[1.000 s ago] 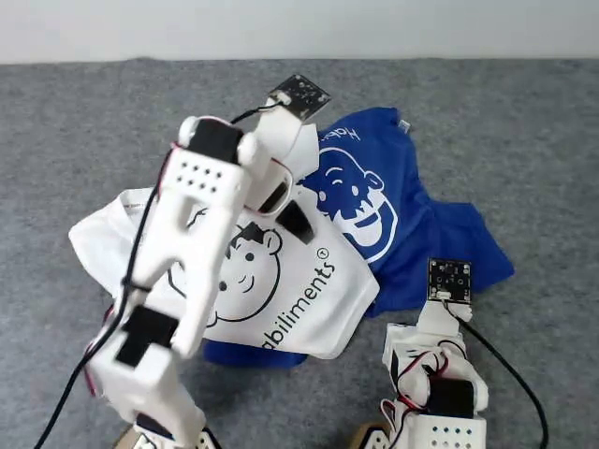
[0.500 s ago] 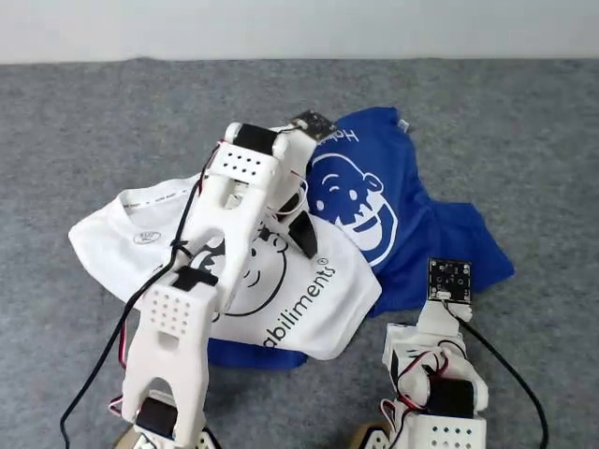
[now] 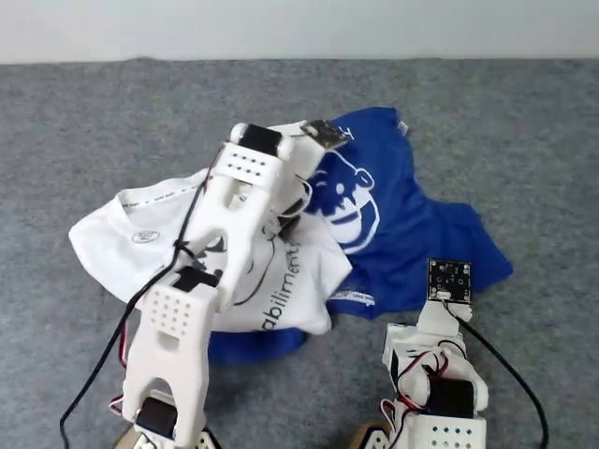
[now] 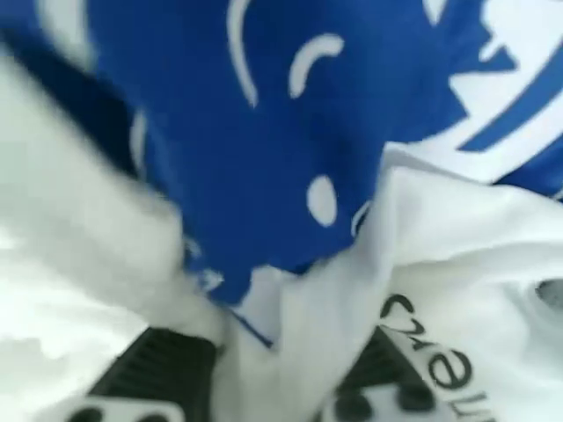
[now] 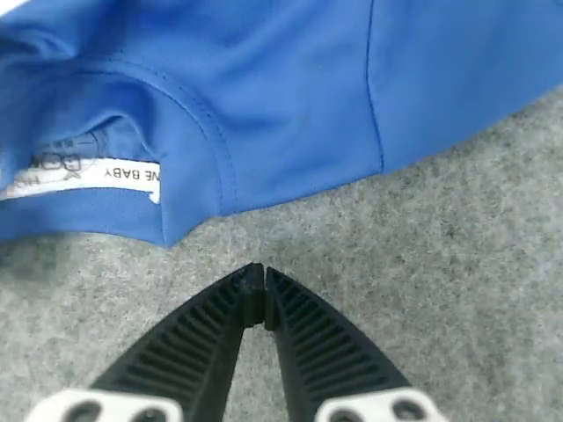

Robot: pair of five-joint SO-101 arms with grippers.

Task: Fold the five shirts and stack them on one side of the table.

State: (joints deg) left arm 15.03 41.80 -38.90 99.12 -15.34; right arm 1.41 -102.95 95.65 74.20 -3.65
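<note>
A white shirt (image 3: 140, 243) with a cartoon print lies crumpled left of centre on the grey table (image 3: 524, 140), overlapping a blue shirt (image 3: 412, 234) with a white print. My left arm stretches over the white shirt, and the left gripper (image 3: 292, 213) sits at the seam where the two shirts meet. In the left wrist view, white shirt (image 4: 457, 264) cloth is bunched between the left gripper (image 4: 264, 352) fingers, with the blue shirt (image 4: 264, 132) beyond. My right gripper (image 5: 264, 281) is shut and empty over the grey surface, just short of the blue shirt (image 5: 290, 88) hem.
More blue cloth (image 3: 253, 344) pokes out from under the white shirt's near edge. The right arm (image 3: 435, 383) is folded back at the near right. Bare grey table (image 5: 440, 264) surrounds the pile, and a pale wall runs along the far edge.
The left arm dropped onto the shirts, closed on the white shirt's edge and pulled it; its right corner has bunched and slid left, uncovering more blue. The right arm stayed still.
</note>
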